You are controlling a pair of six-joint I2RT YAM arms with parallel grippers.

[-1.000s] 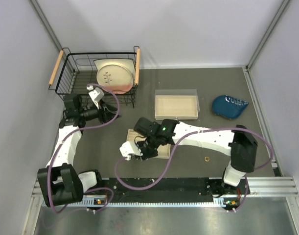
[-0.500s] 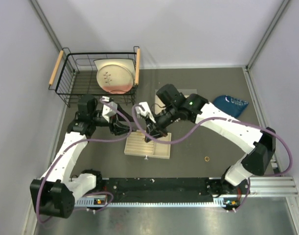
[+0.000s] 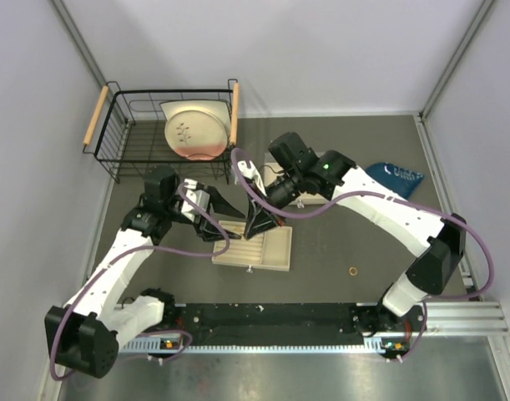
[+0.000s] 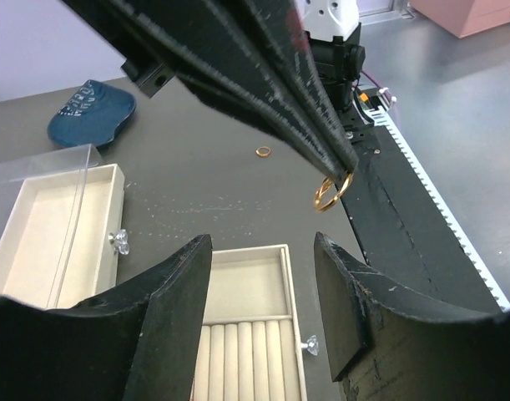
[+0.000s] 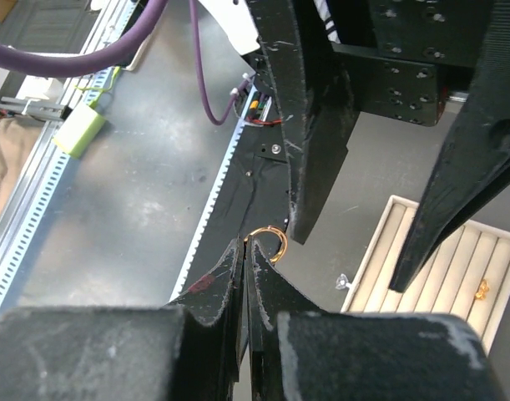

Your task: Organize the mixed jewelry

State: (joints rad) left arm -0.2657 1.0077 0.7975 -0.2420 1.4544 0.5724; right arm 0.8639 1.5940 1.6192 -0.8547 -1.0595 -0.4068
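Note:
My right gripper [image 5: 247,244] is shut on a small gold ring [image 5: 270,241], which sticks out past its tips. In the top view it [image 3: 255,232] hangs over the beige ridged drawer tray [image 3: 275,257]. My left gripper [image 4: 261,251] is open and empty above the tray's [image 4: 263,288] ridged section, facing the right gripper's ring [image 4: 332,190]. Another gold ring [image 3: 352,271] lies on the table to the right, also seen in the left wrist view [image 4: 264,151]. A small gold piece [image 5: 482,289] lies on the tray's ridges. The silver hoop is not in view.
A beige box [image 4: 37,242] with a clear lid stands behind the tray, partly hidden by my right arm in the top view. A blue cap [image 3: 392,180] lies at the right. A wire basket [image 3: 125,134] holding a plate [image 3: 194,129] stands at the back left.
My left gripper has swung right from near the basket to the tray's left side. My right gripper has moved from the tray's front to above the tray.

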